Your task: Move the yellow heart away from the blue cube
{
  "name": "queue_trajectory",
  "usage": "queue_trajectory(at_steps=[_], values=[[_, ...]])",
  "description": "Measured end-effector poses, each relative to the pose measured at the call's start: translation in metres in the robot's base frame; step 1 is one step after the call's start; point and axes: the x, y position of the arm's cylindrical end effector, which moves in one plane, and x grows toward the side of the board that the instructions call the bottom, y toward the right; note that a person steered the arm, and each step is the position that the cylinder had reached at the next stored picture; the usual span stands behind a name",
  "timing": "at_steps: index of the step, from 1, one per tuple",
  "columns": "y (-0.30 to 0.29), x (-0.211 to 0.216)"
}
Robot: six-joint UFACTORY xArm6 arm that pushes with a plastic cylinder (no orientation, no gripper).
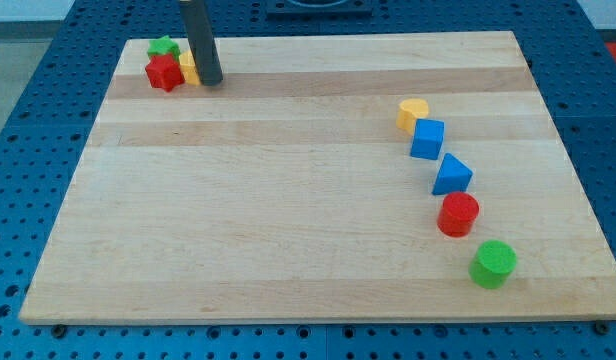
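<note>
The yellow heart (412, 112) lies at the view's right, touching the upper left of the blue cube (427, 139). My rod comes down at the view's top left, and my tip (210, 80) rests on the board there, far to the left of both blocks. Right beside the tip's left lies a yellow block (187, 68), partly hidden behind the rod, its shape unclear.
A red star-like block (163, 72) and a green star-like block (164, 47) sit at the top left corner beside the yellow block. Below the blue cube run a blue triangular block (451, 175), a red cylinder (458, 214) and a green cylinder (493, 263). The board's edge (318, 318) runs along the bottom.
</note>
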Motion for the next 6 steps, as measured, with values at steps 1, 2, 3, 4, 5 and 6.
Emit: queue_trajectory(at_steps=[1, 2, 3, 4, 5, 6], values=[[0.000, -0.007], [0.066, -0.006], [0.179, -0.006], [0.284, -0.006], [0.311, -0.004], [0.310, 0.026]])
